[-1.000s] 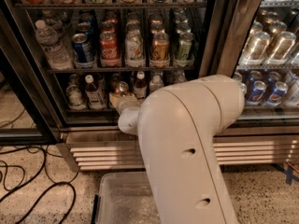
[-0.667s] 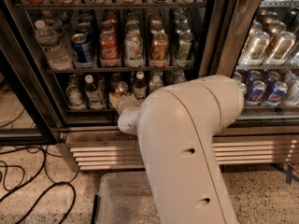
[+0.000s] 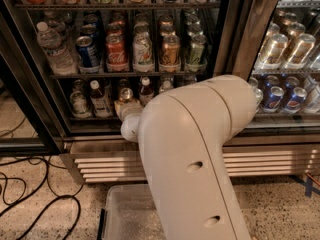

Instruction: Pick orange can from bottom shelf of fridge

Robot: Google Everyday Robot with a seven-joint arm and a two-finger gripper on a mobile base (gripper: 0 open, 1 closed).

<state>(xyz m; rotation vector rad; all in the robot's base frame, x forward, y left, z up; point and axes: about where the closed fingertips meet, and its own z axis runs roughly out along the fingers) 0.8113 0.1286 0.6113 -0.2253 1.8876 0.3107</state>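
The fridge (image 3: 235, 44) stands open in front of me, with drinks on dark racks. On the bottom shelf (image 3: 90, 118) is a row of small bottles and short cans. The orange can (image 3: 125, 97), golden with a silver top, stands in that row between two small bottles. My gripper (image 3: 128, 112) is at the end of the cream arm (image 3: 195, 159), reaching into the bottom shelf right at the orange can. The arm's large link hides most of the gripper and the right part of the shelf.
The rack above holds blue, red, white, amber and green soda cans (image 3: 116, 49) and a water bottle (image 3: 54, 46). The louvred base grille (image 3: 105, 166) runs below. A clear bin (image 3: 125, 214) sits on the floor by the arm. Black cables (image 3: 30, 194) lie on the left. More cans (image 3: 280, 96) fill the right cooler.
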